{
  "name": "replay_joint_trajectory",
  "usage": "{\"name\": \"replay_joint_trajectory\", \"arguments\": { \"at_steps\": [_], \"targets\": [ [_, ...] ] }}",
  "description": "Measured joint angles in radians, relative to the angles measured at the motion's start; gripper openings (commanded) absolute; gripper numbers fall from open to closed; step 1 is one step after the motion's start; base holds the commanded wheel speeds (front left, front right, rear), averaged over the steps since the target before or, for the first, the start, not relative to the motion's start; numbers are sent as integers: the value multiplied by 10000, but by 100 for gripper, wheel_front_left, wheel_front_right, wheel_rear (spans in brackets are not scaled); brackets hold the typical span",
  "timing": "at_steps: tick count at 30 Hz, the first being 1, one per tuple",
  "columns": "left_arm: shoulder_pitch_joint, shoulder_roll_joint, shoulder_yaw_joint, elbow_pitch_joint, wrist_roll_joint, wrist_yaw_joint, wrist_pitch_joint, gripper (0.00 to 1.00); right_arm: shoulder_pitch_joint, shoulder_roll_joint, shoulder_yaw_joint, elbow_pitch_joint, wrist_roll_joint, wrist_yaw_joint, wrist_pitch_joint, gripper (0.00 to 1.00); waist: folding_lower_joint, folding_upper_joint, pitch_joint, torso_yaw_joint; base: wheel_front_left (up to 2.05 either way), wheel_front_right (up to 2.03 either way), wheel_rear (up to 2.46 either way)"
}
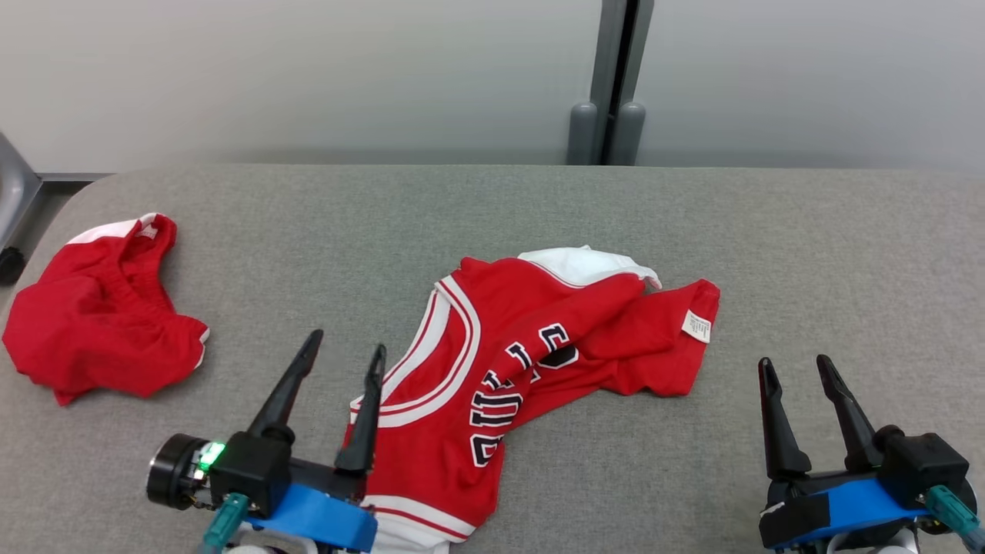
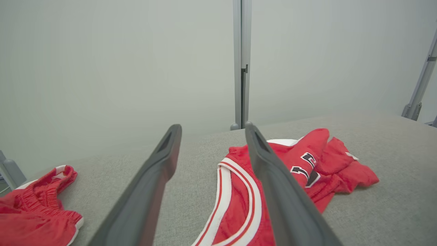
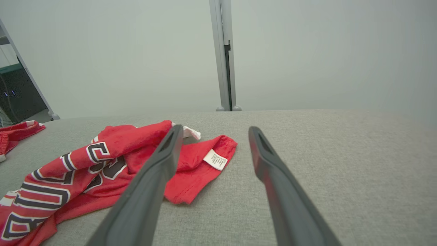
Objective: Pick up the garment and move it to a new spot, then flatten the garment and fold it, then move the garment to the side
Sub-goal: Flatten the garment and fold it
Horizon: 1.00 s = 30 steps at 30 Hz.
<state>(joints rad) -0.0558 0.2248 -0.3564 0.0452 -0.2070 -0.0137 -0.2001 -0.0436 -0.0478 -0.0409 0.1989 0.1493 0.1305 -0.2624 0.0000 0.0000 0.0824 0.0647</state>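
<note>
A grey fabric counter (image 1: 539, 208) stands before a pale wall (image 1: 308, 77) and one grey post (image 1: 612, 77). Two red garments lie on it. The crumpled jersey (image 1: 531, 308) is at the middle; its black lettering is folded and its white label (image 1: 696, 325) is too small to read. The shorts (image 1: 100, 323) lie far left. The left gripper (image 1: 347, 340) is by the jersey's edge and the right gripper (image 1: 793, 360) is apart from it, both with jaws spread and empty.

The right gripper (image 3: 213, 133) is seen with its two dark fingers spread apart, nothing held between them. A crumpled red jersey (image 3: 112, 150) with black-and-white lettering is laid on the grey padded table (image 3: 341, 153), left of the fingers, its white label (image 3: 215, 159) turned up. Another red garment (image 3: 17, 131) is glimpsed at the far left edge.
</note>
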Motion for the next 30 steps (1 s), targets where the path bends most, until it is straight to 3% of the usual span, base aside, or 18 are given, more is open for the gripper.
{"name": "replay_joint_trajectory", "arguments": {
  "at_steps": [12, 30],
  "targets": [
    [-869, 215, 568, 1638, -422, 128, 134, 100, -155, 0, -27, -36, -81, 0, 0, 100, 0, 0, 360, -735, 0, 0, 0],
    [-1293, 194, 213, 5398, -853, -372, 968, 100, -375, 0, -36, -46, -69, 0, 0, 100, 1, 0, 764, -1208, 0, 0, 0]
  ]
}}
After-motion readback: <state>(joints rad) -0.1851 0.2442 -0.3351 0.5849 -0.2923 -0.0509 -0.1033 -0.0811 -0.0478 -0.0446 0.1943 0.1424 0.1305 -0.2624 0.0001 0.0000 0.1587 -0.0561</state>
